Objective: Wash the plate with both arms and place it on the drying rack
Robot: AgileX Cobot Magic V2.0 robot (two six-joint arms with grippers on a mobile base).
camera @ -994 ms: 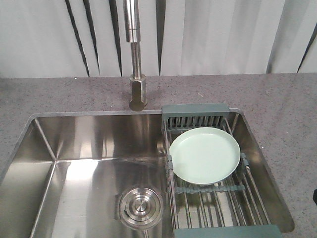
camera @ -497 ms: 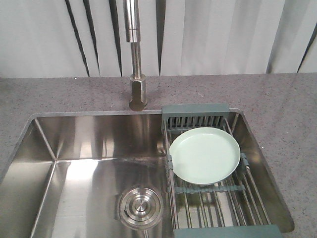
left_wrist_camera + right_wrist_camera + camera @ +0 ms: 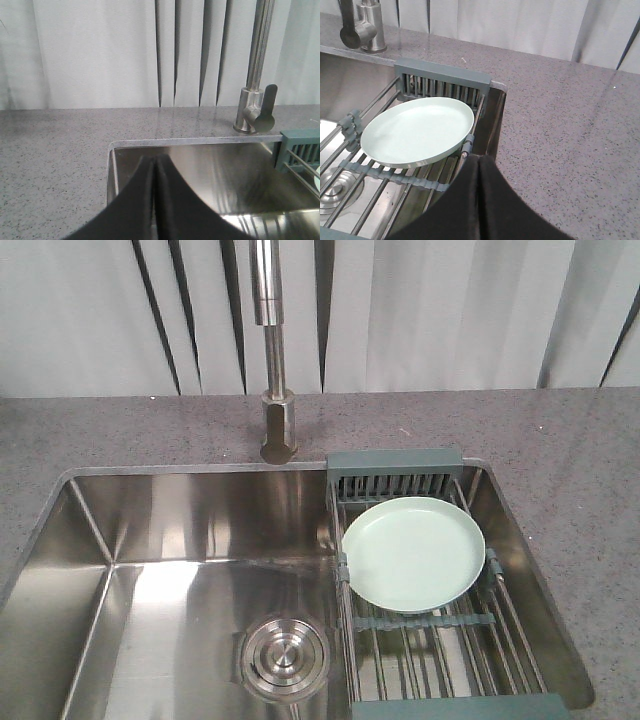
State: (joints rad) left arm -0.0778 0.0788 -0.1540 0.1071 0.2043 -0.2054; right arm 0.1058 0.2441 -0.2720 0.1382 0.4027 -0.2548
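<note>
1. The plate (image 3: 413, 552) is seen lying face up on the drying rack (image 3: 430, 630), resting on the steel rods toward the rack's far end, just in front of the grey-teal slotted end piece (image 3: 395, 472).
2. In the right wrist view the same plate (image 3: 417, 131) is shown slightly tilted, its near edge lying over a grey-teal crossbar (image 3: 395, 175) of the drying rack (image 3: 395, 195).
3. The rack is set across the right part of the steel sink (image 3: 190, 540), spanning it from the far wall to the near edge.
4. A round steel drain (image 3: 284, 658) is seen in the sink floor, to the left of the rack and apart from it.
5. A steel faucet (image 3: 274, 350) is mounted on the speckled grey surface (image 3: 560, 440) behind the sink, just left of the rack's far end.
6. The left end effector (image 3: 155, 200) is shown with its 2 black fingers pressed together and nothing between them, held back on the near side of the sink.
7. The right end effector (image 3: 478, 195) is likewise clenched on nothing, its tips held back on the near side, well away from the plate.
8. Neither arm is seen in the front-facing view.
9. Pale pleated curtains (image 3: 450, 310) are seen behind the surface.
</note>
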